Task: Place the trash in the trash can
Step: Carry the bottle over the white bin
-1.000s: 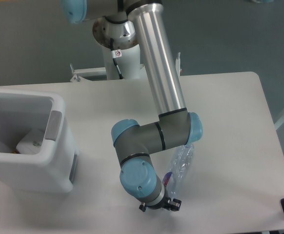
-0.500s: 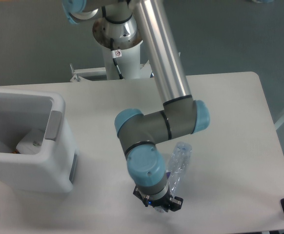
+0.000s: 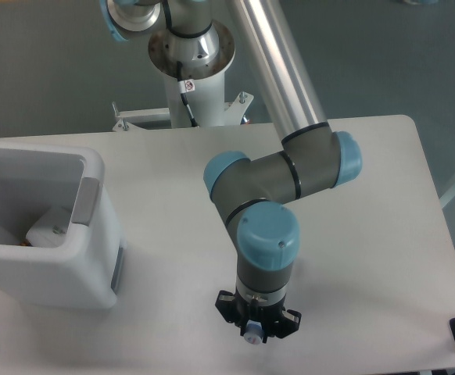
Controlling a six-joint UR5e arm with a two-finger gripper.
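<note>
Pale cap only visible under gripper; clamp state unclear. Risk: bottle slipping before trash can, far left.

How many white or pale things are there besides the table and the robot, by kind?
White bin: 1
White item inside the bin: 1
Pale cap at the gripper: 1
Total: 3

No legible text; only a small unreadable sticker on the robot's base column.
</note>
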